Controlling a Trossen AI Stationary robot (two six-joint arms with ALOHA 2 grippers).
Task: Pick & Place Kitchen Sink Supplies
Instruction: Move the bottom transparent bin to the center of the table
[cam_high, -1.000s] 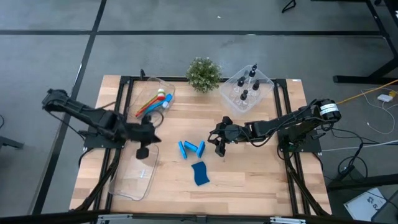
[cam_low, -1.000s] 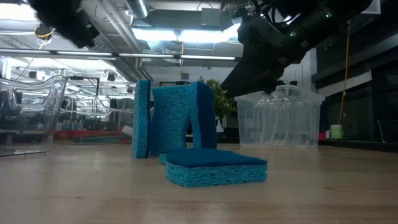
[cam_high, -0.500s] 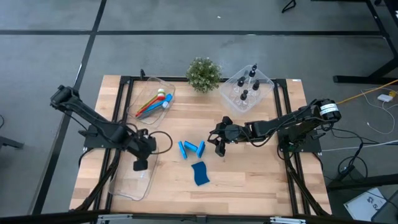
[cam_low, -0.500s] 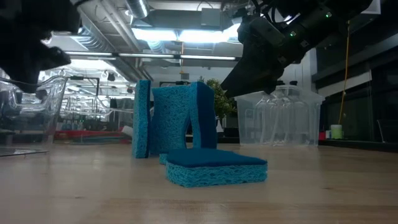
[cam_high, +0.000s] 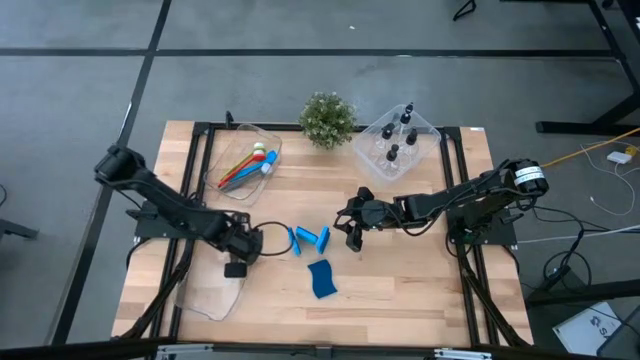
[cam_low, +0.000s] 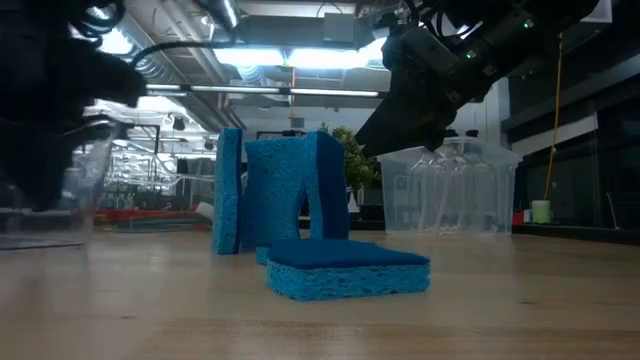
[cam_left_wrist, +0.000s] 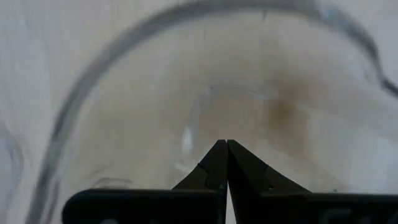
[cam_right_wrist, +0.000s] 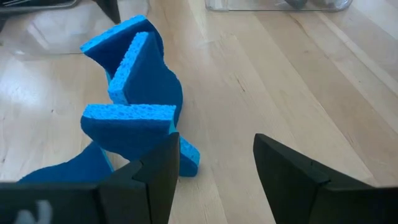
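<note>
While the blue sponges (cam_high: 309, 240) lie loose at table (cam_high: 400, 290) centre, brushes (cam_high: 245, 165) at eleven o'clock and bottles (cam_high: 395, 140) at one o'clock are binned. Right hand (cam_high: 352, 235), at three o'clock, gapes empty; left hand (cam_high: 236, 268), at nine o'clock, is closed, empty, over a bin (cam_high: 215, 295). Sponges remain.

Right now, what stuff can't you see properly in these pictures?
- Bottles in the far bin: too small in the high view to count; the bin's cloudy wall hides them in the low view.
- Brushes: overlapping in the high view, so their number is unclear.
- Upright sponges: they hide each other in the low view.
- Left hand: only shut fingertips over clear plastic show in its wrist view.
</note>
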